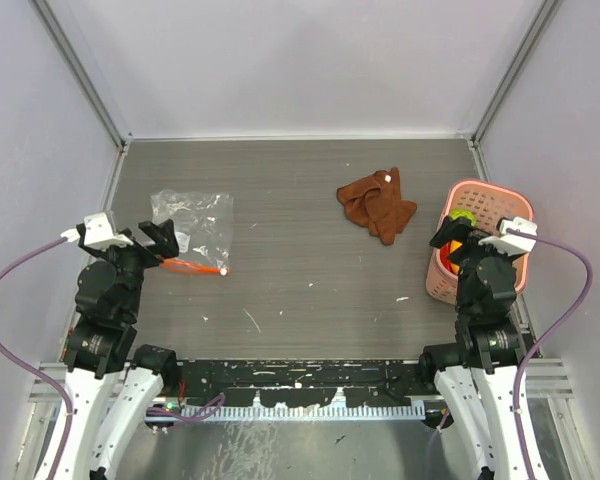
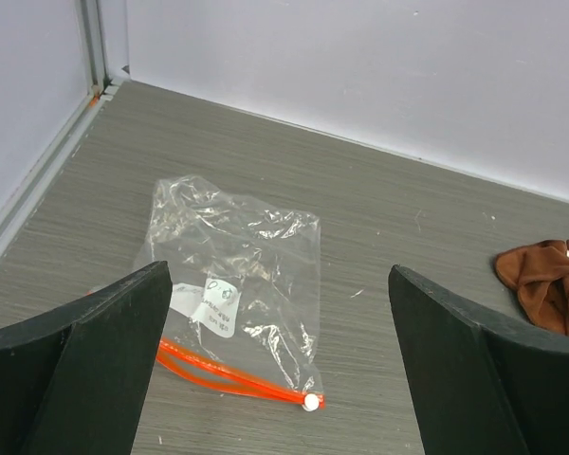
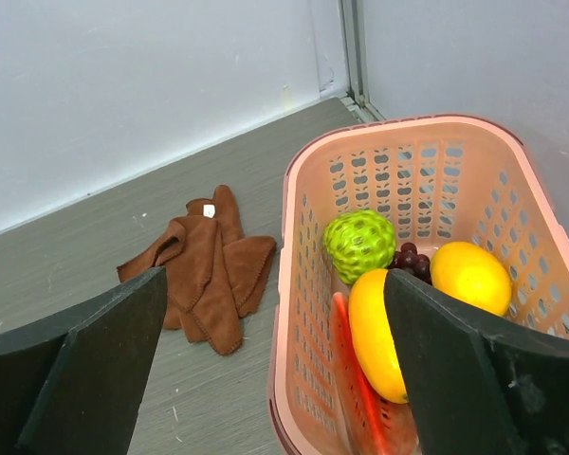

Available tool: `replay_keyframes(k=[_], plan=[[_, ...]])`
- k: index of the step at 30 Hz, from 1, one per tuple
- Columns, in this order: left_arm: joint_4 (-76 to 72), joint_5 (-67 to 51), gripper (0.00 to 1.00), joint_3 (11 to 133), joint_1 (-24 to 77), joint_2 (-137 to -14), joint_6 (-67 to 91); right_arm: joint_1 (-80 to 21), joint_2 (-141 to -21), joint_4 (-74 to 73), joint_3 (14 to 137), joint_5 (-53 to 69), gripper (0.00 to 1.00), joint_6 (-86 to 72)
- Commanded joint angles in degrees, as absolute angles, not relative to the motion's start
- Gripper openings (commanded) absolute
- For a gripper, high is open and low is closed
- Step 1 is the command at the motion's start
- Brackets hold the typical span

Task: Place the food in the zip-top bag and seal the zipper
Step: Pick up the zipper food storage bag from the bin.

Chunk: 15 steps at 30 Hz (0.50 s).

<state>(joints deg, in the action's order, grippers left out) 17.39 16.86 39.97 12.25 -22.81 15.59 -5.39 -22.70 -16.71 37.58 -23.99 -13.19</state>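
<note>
Scanning from the left, we see the left tool [image 1: 158, 238] near the left side of the desk [image 1: 310, 290], jaws spread wide, nothing between them. Just beyond its tips the zip-top bag [image 2: 237, 251] lies flat on the desk. It is clear and crinkled, and we see nothing in it, only a small white label [image 2: 215, 305] on it. The zipper [image 2: 232, 376] runs along the bag's near edge, orange-red, with its white tip [image 2: 311, 402] at the right end. In the wrist view one of the left tool's fingers [image 2: 95, 351] covers the zipper's left end, but they do not touch. We cannot tell if the zipper is sealed.

Right of the middle, a crumpled brown cloth [image 1: 377, 205] sits on the desk, well apart from the bag and just left of the pink basket [image 3: 412, 180], which stands at the desk's right edge. All the food is in the basket:
- a bumpy lime-green ball [image 3: 359, 244] toward the far wall
- a dark purple grape bunch [image 3: 410, 261] just beside the ball
- two yellow-orange fruits [image 3: 470, 277]
- a red-pink slice [image 3: 353, 379] by the near-left wall, mostly hidden

The right tool [image 1: 458, 245] is over the basket's near-left part, jaws wide apart, holding nothing.
</note>
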Motion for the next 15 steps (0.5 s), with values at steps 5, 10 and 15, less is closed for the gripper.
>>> replay_keyframes(k=[5, 10, 15], plan=[[18.0, 17.4, 0.98, 43.2, 12.2, -25.0, 23.0, -5.3, -20.5, -14.3, 38.2, -22.6, 1.0, -12.6], [23.7, 20.0, 0.98, 46.1, 12.2, -27.6, 29.1, -5.2, -18.3, -15.4, 38.6, -23.1, 1.0, -11.1], [29.2, 24.0, 0.98, 47.1, 12.2, -30.9, 35.2, -5.3, -16.3, -15.5, 37.2, -22.6, 1.0, -11.2]])
